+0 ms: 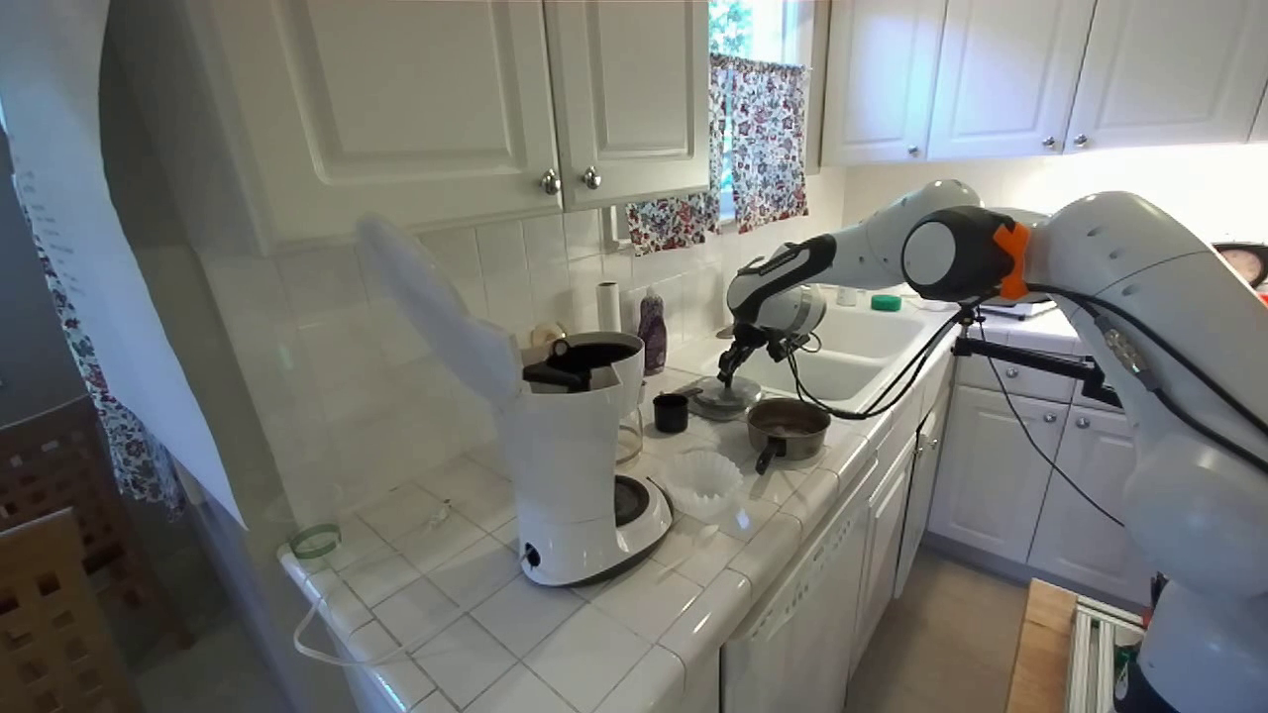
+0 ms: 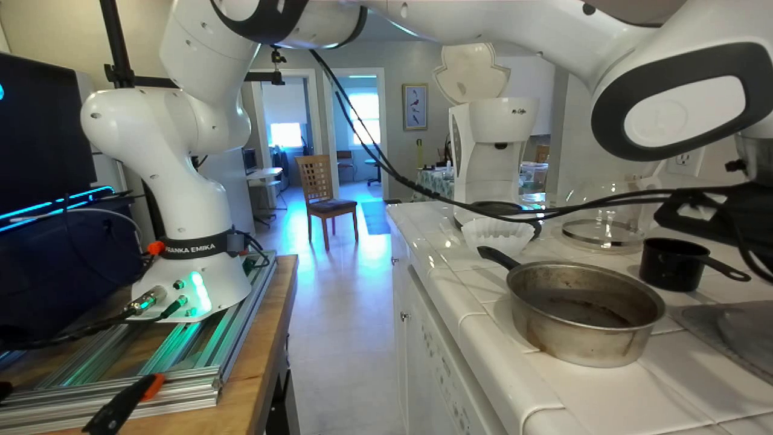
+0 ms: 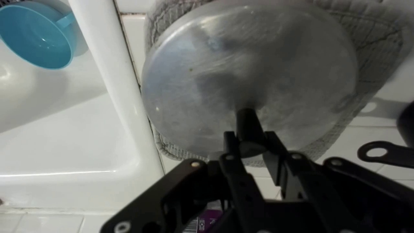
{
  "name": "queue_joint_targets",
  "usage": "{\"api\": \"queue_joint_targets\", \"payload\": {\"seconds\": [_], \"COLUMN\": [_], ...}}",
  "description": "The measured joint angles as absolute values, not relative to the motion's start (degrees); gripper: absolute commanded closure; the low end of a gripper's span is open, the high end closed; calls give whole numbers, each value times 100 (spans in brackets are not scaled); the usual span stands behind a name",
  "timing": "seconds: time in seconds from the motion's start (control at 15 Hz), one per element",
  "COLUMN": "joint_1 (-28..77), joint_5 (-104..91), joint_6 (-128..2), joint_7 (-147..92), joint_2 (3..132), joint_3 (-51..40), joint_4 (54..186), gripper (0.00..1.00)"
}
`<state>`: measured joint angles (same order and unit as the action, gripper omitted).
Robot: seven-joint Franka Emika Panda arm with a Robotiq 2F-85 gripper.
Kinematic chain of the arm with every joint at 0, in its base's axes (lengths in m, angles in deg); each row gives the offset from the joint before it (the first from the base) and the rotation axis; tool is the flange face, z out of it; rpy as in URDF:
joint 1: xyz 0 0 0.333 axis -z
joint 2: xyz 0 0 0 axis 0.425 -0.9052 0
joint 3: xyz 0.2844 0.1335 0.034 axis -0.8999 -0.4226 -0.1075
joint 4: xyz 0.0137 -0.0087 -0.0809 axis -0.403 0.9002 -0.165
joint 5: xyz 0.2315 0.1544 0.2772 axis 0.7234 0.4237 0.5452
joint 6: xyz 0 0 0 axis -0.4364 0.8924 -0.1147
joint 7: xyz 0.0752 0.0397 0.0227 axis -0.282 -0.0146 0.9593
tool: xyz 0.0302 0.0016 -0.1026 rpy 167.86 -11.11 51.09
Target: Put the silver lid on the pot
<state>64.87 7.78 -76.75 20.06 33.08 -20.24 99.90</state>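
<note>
In an exterior view, daylit through the window above the hand, dim at the edge farthest from it. Glaring blue-white on the floor, well apart from the hand. In the wrist view, shadowed on the lid beneath, blurred at the edge opposite.

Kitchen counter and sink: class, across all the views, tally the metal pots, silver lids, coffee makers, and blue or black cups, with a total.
Metal pot: 1
Silver lid: 1
Coffee maker: 1
Cups: 2 (blue cup, black cup)
Total: 5
</note>
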Motion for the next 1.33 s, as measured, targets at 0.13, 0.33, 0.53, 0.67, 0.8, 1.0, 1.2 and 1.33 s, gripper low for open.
{"api": "queue_joint_targets", "payload": {"seconds": [0.13, 0.33, 0.53, 0.67, 0.8, 1.0, 1.2, 1.33], "joint_1": [6485, 6479, 6462, 6437, 6403, 6357, 6348, 6350], "joint_5": [777, 777, 774, 772, 770, 770, 770, 770], "joint_6": [-7697, -7801, -7923, -8002, -8098, -8152, -8155, -8166], "joint_7": [1984, 1949, 1893, 1831, 1752, 1620, 1495, 1428], "joint_2": [3308, 3327, 3391, 3466, 3571, 3797, 4125, 4363], "joint_3": [-2015, -2006, -1995, -1957, -1901, -1809, -1755, -1746], "joint_4": [9980, 9977, 9978, 9998, 10068, 10268, 10640, 10931], "gripper": [94, 94, 94, 94, 94, 94, 94, 94]}}
